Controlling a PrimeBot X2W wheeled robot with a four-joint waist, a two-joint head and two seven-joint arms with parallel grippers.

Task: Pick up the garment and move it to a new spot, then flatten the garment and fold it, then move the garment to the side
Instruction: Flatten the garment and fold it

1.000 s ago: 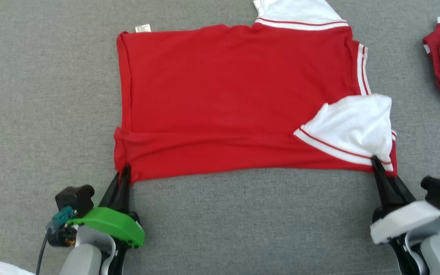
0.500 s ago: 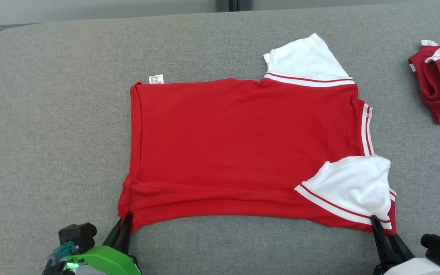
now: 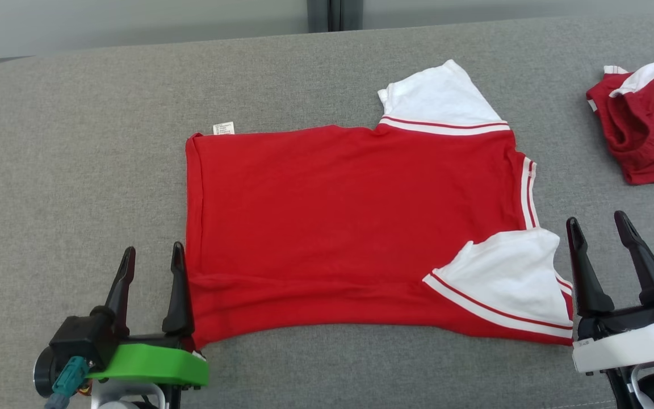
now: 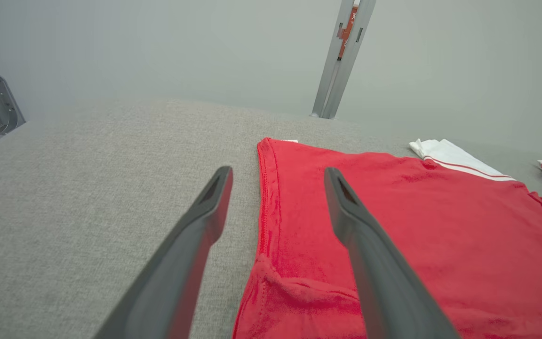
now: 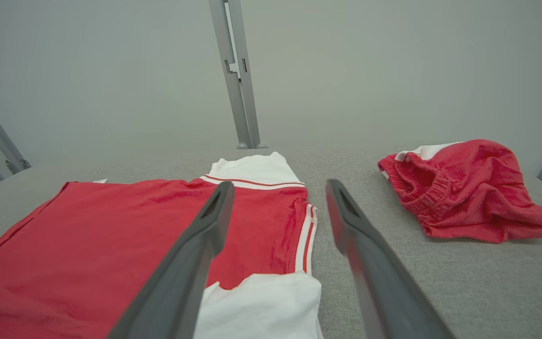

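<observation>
Head view: a red garment (image 3: 355, 227) lies flat at frame centre on the grey bench (image 3: 77, 170), with left fingers (image 3: 178, 295) and right fingers (image 3: 585, 272) spread open and empty at its lower corners; left wrist view: its hem runs between the fingers; right wrist view: its white sleeve sits at bottom centre.

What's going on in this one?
A two-armed robot is partway through folding a red T-shirt with white sleeves, which lies spread on the grey fabric tabletop. Its near sleeve is turned in over the body; the far sleeve sticks out. The left tool and right tool sit at the shirt's near corners, both open and holding nothing. A crumpled red garment lies off to the right.
</observation>
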